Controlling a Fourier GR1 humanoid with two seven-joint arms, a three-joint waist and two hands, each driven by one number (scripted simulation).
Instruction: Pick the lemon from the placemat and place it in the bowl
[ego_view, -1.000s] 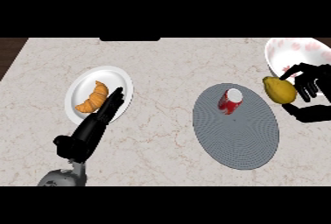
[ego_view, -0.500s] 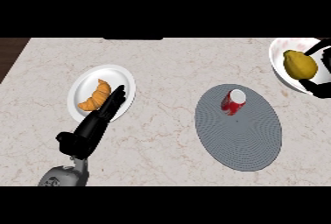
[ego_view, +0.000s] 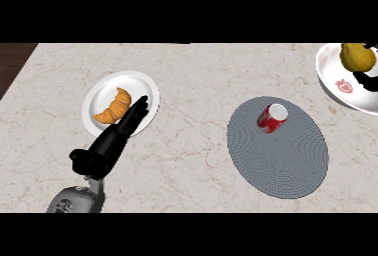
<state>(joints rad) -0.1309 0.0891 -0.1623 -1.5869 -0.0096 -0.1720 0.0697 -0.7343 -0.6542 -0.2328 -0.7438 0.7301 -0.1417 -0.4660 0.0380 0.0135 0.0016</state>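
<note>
Lemon (ego_view: 356, 56) sits over the bowl (ego_view: 341, 95) at the counter's (ego_view: 192, 70) right edge, long axis upright, right hand (ego_view: 365, 77) curled around it. Left hand (ego_view: 122, 131), fingers straight, overlaps the croissant (ego_view: 114, 106) plate (ego_view: 103, 90). Can (ego_view: 272, 117) occupies the placemat (ego_view: 284, 155).

A grey forearm (ego_view: 74, 200) with dark markings ends in a black left hand (ego_view: 111, 142) with long fingers (ego_view: 139, 107)

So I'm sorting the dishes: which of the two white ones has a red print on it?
The bowl at the right edge, under the lemon; it has a red strawberry print. The plate with the croissant is plain.
</note>
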